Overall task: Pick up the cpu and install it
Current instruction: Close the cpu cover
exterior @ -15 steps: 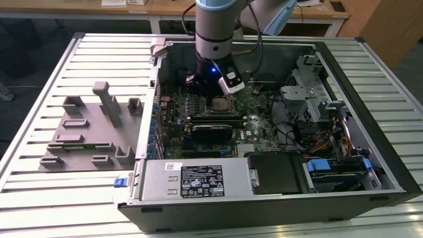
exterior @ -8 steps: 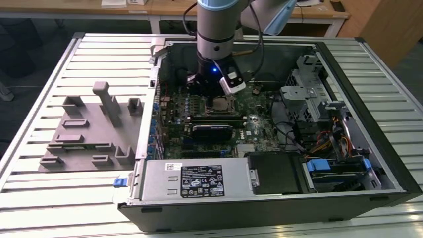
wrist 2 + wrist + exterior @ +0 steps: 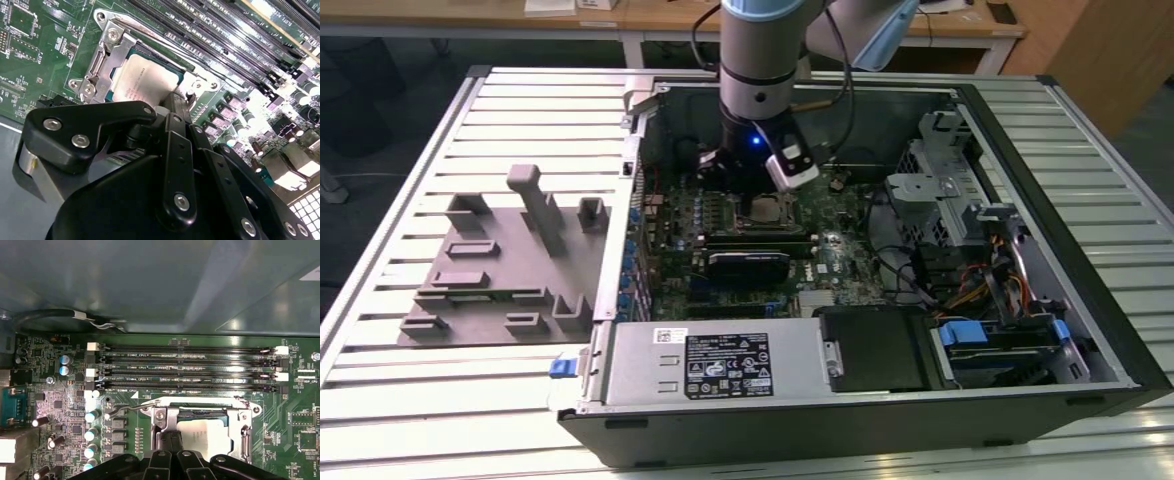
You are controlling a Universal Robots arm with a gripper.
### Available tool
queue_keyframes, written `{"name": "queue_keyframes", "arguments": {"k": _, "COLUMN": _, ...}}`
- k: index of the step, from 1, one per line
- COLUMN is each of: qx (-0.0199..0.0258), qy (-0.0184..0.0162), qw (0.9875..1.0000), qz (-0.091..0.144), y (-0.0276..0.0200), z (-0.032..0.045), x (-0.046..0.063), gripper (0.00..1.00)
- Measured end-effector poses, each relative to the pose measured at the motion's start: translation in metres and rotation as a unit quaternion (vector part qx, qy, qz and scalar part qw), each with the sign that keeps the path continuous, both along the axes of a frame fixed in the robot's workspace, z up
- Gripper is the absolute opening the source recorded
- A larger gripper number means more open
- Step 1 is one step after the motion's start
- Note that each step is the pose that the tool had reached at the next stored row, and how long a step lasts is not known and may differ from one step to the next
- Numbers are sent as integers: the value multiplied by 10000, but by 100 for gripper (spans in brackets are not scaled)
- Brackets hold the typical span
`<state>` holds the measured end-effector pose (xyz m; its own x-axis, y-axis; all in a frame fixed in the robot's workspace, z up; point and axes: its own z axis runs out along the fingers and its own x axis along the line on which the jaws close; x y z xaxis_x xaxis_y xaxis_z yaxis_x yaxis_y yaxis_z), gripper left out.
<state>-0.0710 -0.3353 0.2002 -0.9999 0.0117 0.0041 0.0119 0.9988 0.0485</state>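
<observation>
Already cpu (image 3: 147,80) in motherboard socket (image 3: 111,50), printed lid up; arm (image 3: 761,60) directly overhead.

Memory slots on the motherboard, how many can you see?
8. Four slots lie between the case wall and the cpu, four on the cpu's other side; all parallel. None seems hidden.

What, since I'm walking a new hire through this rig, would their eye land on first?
First, the open computer case lying on the slatted table, with the robot arm reaching down into it over the green motherboard. In the second wrist view, the silvery cpu sits within the socket's metal frame, with the black gripper right beside it.
</observation>
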Motion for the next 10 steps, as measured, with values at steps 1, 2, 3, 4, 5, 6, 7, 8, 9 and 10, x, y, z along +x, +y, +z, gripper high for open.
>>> {"name": "queue_keyframes", "arguments": {"k": 1, "qx": 2, "qy": 1, "qw": 10000, "qz": 0, "y": 0, "z": 4, "x": 2, "gripper": 11}}
{"name": "queue_keyframes", "arguments": {"k": 2, "qx": 3, "qy": 1, "qw": 10000, "qz": 0, "y": 0, "z": 8, "x": 4, "gripper": 11}}
{"name": "queue_keyframes", "arguments": {"k": 3, "qx": 4, "qy": 1, "qw": 10000, "qz": -1, "y": 0, "z": 13, "x": 4, "gripper": 11}}
{"name": "queue_keyframes", "arguments": {"k": 4, "qx": 6, "qy": 1, "qw": 10000, "qz": -1, "y": 0, "z": 16, "x": 4, "gripper": 11}}
{"name": "queue_keyframes", "arguments": {"k": 5, "qx": 15, "qy": 1, "qw": 10000, "qz": 0, "y": 0, "z": 16, "x": 5, "gripper": 11}}
{"name": "queue_keyframes", "arguments": {"k": 6, "qx": 33, "qy": 1, "qw": 10000, "qz": 0, "y": 0, "z": 17, "x": 2, "gripper": 11}}
{"name": "queue_keyframes", "arguments": {"k": 7, "qx": 63, "qy": 1, "qw": 10000, "qz": 0, "y": 0, "z": 17, "x": -1, "gripper": 11}}
{"name": "queue_keyframes", "arguments": {"k": 8, "qx": 109, "qy": 1, "qw": 9999, "qz": 0, "y": 0, "z": 17, "x": -5, "gripper": 11}}
{"name": "queue_keyframes", "arguments": {"k": 9, "qx": 140, "qy": 1, "qw": 9999, "qz": 1, "y": 0, "z": 17, "x": -9, "gripper": 11}}
{"name": "queue_keyframes", "arguments": {"k": 10, "qx": 153, "qy": 1, "qw": 9999, "qz": 0, "y": 0, "z": 17, "x": -13, "gripper": 11}}
